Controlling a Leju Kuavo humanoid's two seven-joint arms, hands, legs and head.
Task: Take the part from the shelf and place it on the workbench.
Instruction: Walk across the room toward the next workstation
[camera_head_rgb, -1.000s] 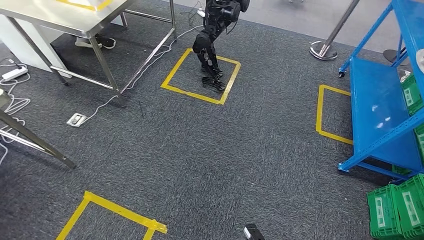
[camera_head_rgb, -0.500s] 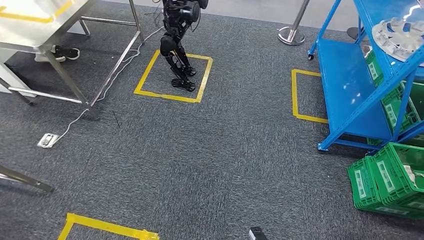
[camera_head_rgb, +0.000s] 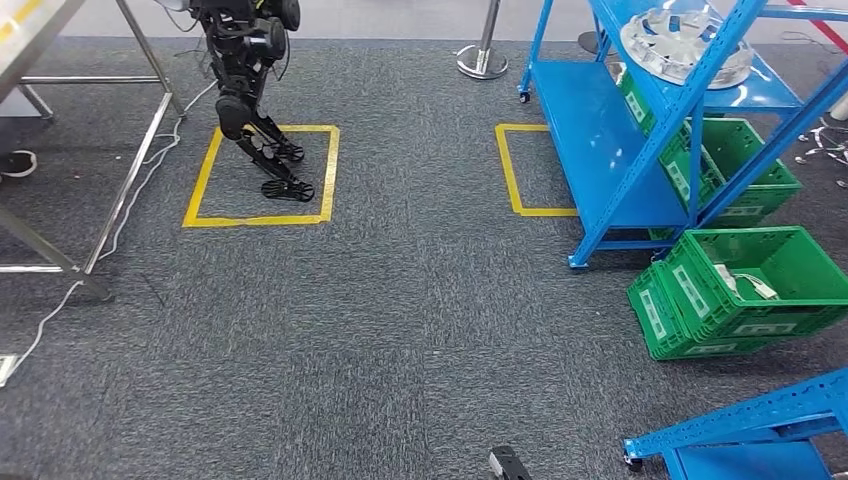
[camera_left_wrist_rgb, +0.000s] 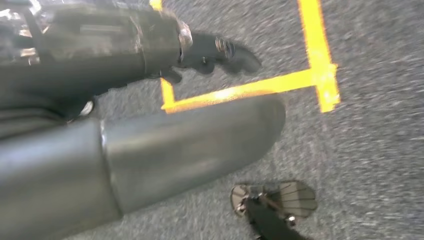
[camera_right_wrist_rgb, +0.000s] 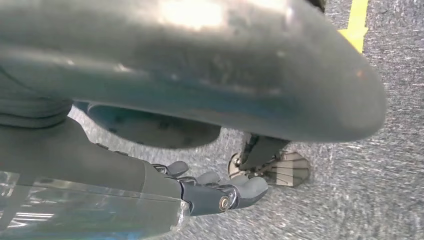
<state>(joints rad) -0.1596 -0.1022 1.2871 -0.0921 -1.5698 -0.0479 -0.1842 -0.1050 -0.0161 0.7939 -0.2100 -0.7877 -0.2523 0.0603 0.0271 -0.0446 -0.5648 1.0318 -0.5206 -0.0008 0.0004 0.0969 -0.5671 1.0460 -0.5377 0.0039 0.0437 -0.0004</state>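
Your part (camera_head_rgb: 678, 42) is the round, pale, glassy disc lying flat on the upper deck of the blue shelf (camera_head_rgb: 610, 130), close to that deck's front edge, behind a slanting blue brace. It has no long axis to speak of, so any approach angle suits its rim. In the head view it lies ahead and far to your right, well apart from both hands.

Your left hand (camera_left_wrist_rgb: 215, 50) hangs over the carpet near a yellow tape corner, fingers loosely curled and holding nothing. Your right hand (camera_right_wrist_rgb: 215, 192) also hangs down, fingers curled in and empty.

I judge the right hand the nearer, since the shelf stands on that side. You'll likely need to face the shelf and step to the yellow square (camera_head_rgb: 532, 170) at its front before reaching.
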